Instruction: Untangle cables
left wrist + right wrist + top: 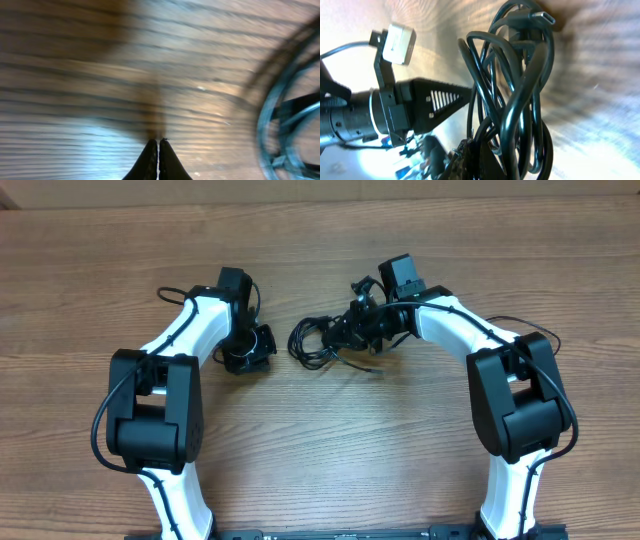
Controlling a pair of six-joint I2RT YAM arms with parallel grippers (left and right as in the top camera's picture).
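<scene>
Wooden bench (330, 440), light brown, grain running side to side, plank seams showing. Cables (312, 342) in black tangle just above centre, loops spread on wood at bundle's left side. One thin strand trails out below bundle onto bare wood. Bundle's right part hidden from above; touching wood or lifted, cannot tell. Dark rail (340, 534) along near edge.

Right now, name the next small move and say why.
Probably open the left gripper and reach for a loose loop: it is shut and empty beside the cables, while the right gripper is shut on them; a second grip could pull strands apart.
</scene>
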